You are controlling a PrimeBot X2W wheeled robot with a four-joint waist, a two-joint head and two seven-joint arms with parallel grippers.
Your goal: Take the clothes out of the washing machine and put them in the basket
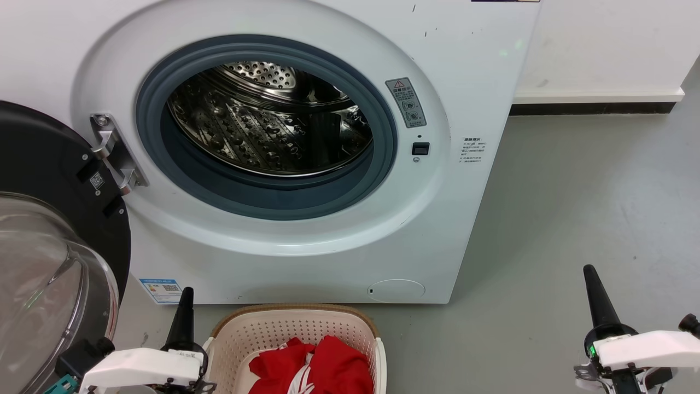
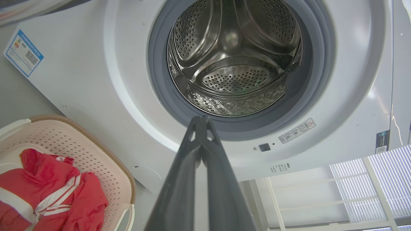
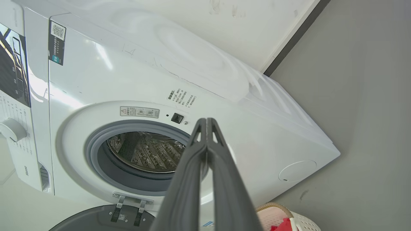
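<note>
at the far left of the head view, saw the door (image 1: 49, 180) of the washing machine (image 1: 306, 262) swung wide open, black rim uppermost, clear glass bulging toward the camera. just right of it, low down, found the left gripper (image 1: 186, 298) pointing up, with its two dark fingers (image 2: 179, 186) pressed together into one spike and clamped on nothing; confirmed the same in the left wrist view, with tips meeting before the lower edge of the gasket (image 1: 262, 200). past that, looked into the round grey-blue gasket and the perforated steel drum (image 1: 262, 137), and made out bare shiny metal inside. below the machine's white front, on the floor (image 1: 574, 208), found the basket (image 1: 295, 313), cream with a brown rim, set close before the washing machine; could not tell touching from just apart. inside it, saw the clothes (image 1: 322, 364), bright red with white stripe trim, bunched together and partly cut off by the bottom edge. right of the drum opening, noted a grey warning sticker (image 1: 406, 103) and a small black latch slot (image 1: 420, 148). further right, crossed bare grey floor below a white wall (image 1: 601, 44). at the lower right, found the right gripper (image 1: 591, 276) well apart from both basket and washing machine, pointing up, with fingers likewise closed tip to tip and gripping nothing.
</note>
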